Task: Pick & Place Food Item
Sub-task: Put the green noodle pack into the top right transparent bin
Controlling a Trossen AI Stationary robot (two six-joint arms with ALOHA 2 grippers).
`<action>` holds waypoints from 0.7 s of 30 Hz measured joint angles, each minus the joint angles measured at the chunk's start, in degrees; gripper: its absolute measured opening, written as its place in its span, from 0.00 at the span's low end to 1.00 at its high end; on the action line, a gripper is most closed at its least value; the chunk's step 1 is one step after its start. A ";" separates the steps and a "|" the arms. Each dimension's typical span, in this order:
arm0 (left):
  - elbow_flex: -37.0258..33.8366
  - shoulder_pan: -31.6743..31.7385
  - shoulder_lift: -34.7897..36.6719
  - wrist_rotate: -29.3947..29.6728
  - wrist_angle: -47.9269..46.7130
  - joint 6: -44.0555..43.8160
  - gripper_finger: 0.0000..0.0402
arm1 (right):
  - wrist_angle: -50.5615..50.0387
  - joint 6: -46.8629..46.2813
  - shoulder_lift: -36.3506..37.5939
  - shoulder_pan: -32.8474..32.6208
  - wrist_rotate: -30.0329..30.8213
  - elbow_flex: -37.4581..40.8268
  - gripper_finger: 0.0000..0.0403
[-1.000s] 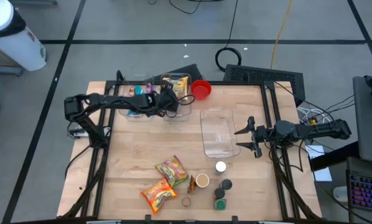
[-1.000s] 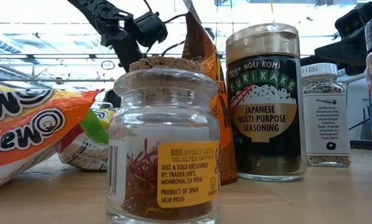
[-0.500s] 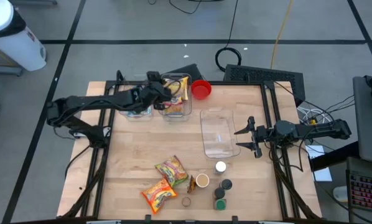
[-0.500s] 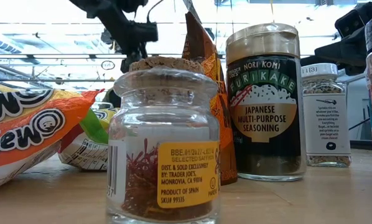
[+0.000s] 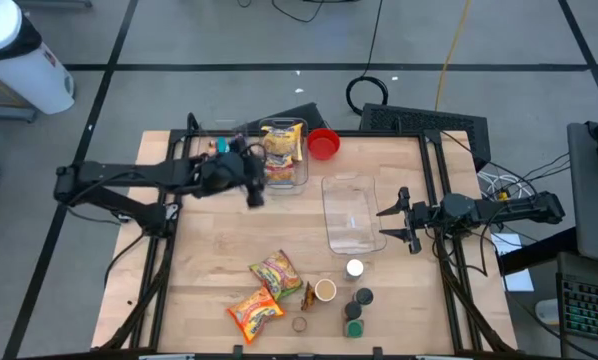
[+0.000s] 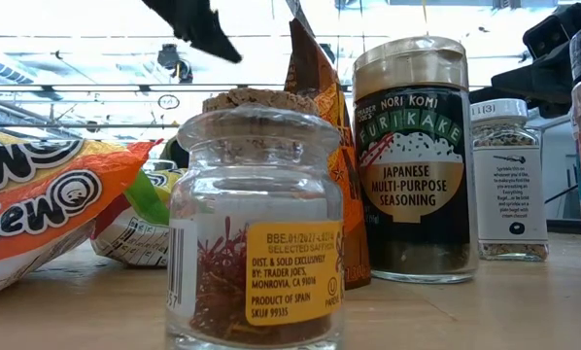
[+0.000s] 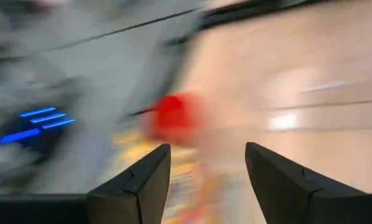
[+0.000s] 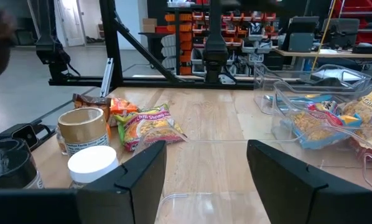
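Note:
My left gripper (image 5: 253, 190) hangs open over the table just in front of the far clear bins, nothing between its fingers (image 7: 208, 149); the low view shows it at the top (image 6: 198, 24). A yellow noodle pack (image 5: 282, 150) lies in the right-hand clear bin (image 5: 301, 172). More food lies at the near edge: two noodle packs (image 5: 276, 272) (image 5: 254, 310), an orange bag (image 5: 307, 292) and several small jars (image 5: 325, 290). My right gripper (image 5: 391, 220) waits open at the table's right side, level, facing an empty clear container (image 5: 351, 215).
A second clear bin (image 5: 219, 165) with small items stands left of the first. A red bowl (image 5: 323, 143) sits at the far edge. In the low view a saffron jar (image 6: 256, 224) and a furikake jar (image 6: 414, 160) stand close up. Bare wood lies mid-table.
My left gripper has pulled back out of the right-hand clear bin, going up and toward the table's left and near side while rolling about its own axis. In the low view it has climbed to the top edge. The right arm has kept still.

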State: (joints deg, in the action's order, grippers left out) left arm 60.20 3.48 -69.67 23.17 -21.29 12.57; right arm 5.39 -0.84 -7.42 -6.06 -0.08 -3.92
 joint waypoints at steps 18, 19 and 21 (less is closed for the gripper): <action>0.00 -18.24 -12.84 -34.69 -4.97 -5.54 0.53 | -0.01 0.00 -0.02 0.00 0.01 0.00 0.54; 0.00 -18.45 -14.48 -34.70 -4.73 -6.12 0.53 | 0.00 0.00 0.00 -0.01 0.00 0.00 0.54; 0.00 -18.67 -17.81 -34.72 -3.90 -7.72 0.53 | 0.00 0.00 -0.02 -0.01 0.01 0.00 0.54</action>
State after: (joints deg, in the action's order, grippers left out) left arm 60.20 -15.19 -87.48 -11.55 -25.20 4.86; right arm 5.39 -0.84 -7.44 -6.07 -0.07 -3.92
